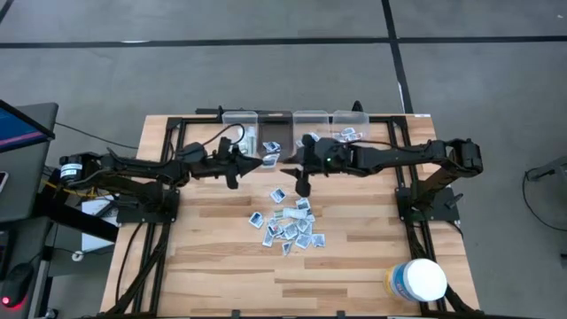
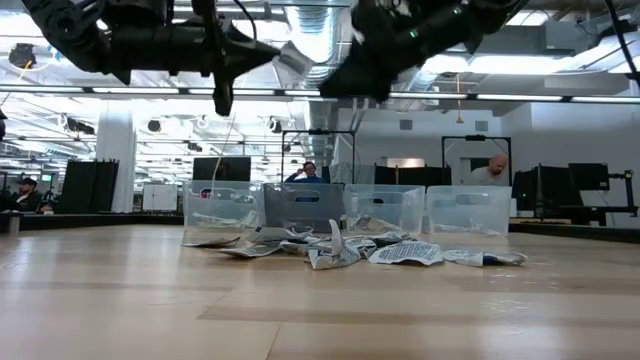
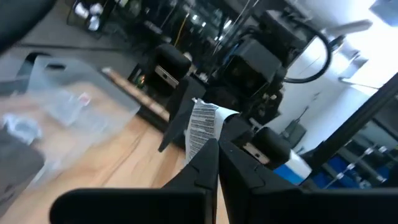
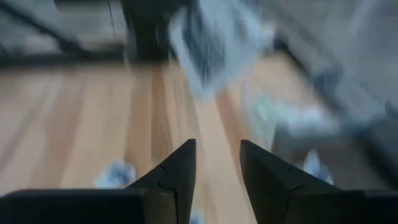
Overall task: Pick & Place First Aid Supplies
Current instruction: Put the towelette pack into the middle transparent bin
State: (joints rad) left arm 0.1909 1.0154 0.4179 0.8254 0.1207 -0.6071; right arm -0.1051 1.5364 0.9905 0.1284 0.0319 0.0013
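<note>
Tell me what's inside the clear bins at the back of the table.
In the high view, the clear bins hold a few packets: some in the right-hand bin, some near the middle. The arms cover part of the row, so the full contents can't be seen.

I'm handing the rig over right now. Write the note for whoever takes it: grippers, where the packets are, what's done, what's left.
Left gripper: shut on a packet, held in the air near the clear bins at the table's far edge.
Right gripper: fingers apart, empty, raised above the table's middle, close to the left one.
Packets: most still lie in a loose pile mid-table; a few already sit in the bins.
White tub: near edge, by the right arm's side, untouched.
Done: a few packets binned, one in hand.
Left: drop the held packet in a bin, then clear the pile.
</note>
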